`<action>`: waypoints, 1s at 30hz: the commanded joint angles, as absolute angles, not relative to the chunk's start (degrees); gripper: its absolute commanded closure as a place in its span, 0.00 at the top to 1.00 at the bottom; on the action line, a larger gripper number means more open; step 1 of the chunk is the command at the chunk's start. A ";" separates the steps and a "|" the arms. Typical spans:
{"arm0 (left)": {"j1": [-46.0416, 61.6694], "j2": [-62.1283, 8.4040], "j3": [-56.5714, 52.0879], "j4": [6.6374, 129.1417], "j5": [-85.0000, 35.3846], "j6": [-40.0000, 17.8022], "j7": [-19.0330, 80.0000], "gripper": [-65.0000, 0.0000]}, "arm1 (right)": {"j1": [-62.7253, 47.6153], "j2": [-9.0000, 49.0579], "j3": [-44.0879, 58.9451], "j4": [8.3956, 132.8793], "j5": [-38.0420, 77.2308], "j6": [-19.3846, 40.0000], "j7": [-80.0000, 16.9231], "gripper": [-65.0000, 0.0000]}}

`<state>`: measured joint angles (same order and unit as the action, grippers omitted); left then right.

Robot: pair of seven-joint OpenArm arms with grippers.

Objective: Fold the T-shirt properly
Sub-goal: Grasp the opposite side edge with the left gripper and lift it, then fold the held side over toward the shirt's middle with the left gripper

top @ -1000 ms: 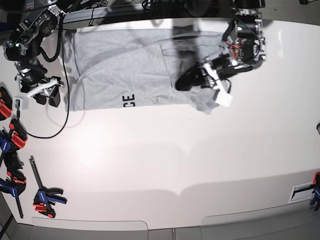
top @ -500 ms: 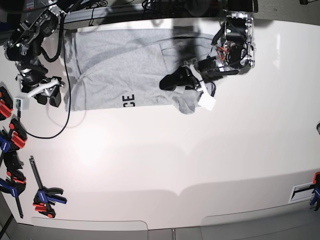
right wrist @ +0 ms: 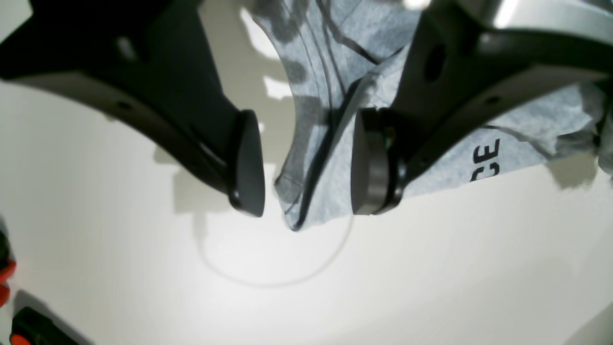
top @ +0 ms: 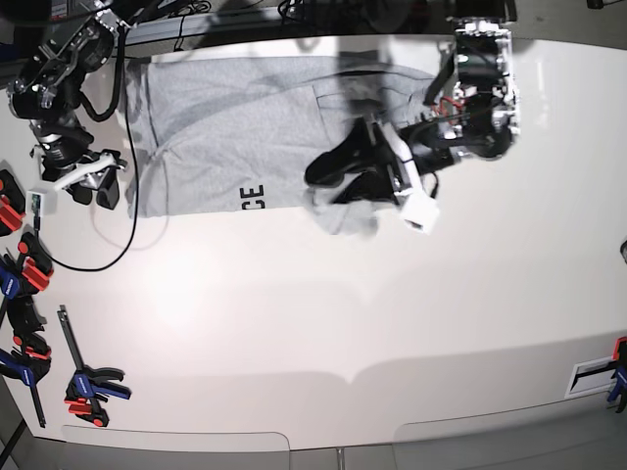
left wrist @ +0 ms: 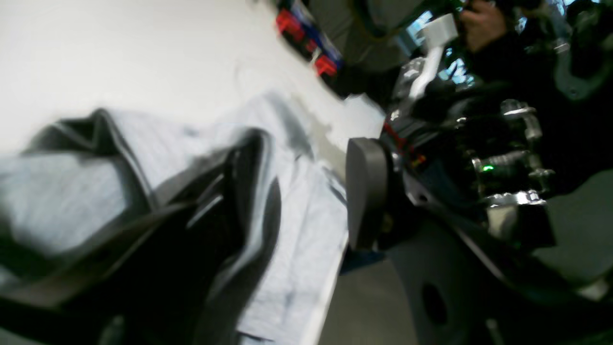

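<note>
The grey T-shirt (top: 225,127) lies spread along the table's far side, with black letters "CE" (top: 253,199) at its near edge. Its right part is pulled over leftward into a bunch (top: 343,213). My left gripper (top: 343,174) hovers over that bunch with its jaws apart. In the blurred left wrist view (left wrist: 306,191) cloth (left wrist: 72,191) drapes over one finger and the other pad (left wrist: 366,191) is bare. My right gripper (top: 93,188) is open at the shirt's left edge. In the right wrist view (right wrist: 306,167) the shirt's corner (right wrist: 311,201) lies below the open pads, untouched.
Red and blue clamps lie at the table's left edge (top: 24,264) and front left (top: 93,387); another sits at the right edge (top: 617,372). A black cable (top: 98,259) loops on the white table (top: 343,313) by the right arm. A white block (top: 423,213) hangs off the left arm.
My left gripper moved left and toward the front, dragging the shirt's right part over itself, and its jaws now stand apart. The right arm has not moved.
</note>
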<state>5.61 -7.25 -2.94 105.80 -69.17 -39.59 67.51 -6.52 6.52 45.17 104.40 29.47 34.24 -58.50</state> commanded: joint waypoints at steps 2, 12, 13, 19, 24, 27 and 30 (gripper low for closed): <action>5.96 -8.69 -2.94 109.69 -67.90 -40.00 65.80 0.39 | -5.89 7.29 45.34 105.36 30.59 33.95 -57.19 0.44; 6.63 -10.48 -2.94 110.56 -58.15 -40.00 60.86 0.39 | -5.89 7.27 45.34 105.36 30.59 33.95 -57.14 0.44; 6.63 -10.48 -2.94 110.56 -55.42 -40.00 58.57 0.39 | -5.89 7.27 45.34 105.36 30.59 33.95 -57.14 0.44; 6.48 -10.48 1.21 109.78 -40.29 -40.00 46.94 0.55 | -5.89 7.29 45.34 105.36 30.61 33.95 -56.97 0.44; 6.31 -9.63 10.90 109.49 -30.57 -38.94 44.40 0.65 | -5.89 7.29 45.34 105.36 30.59 33.98 -56.97 0.44; 4.84 -7.90 16.27 108.29 -22.55 -34.74 43.42 0.65 | -5.89 7.27 45.34 105.36 30.59 33.98 -56.99 0.44; 1.58 -5.85 19.94 103.18 -16.88 -30.83 42.11 0.65 | -5.91 7.25 45.34 105.36 30.57 33.98 -57.06 0.44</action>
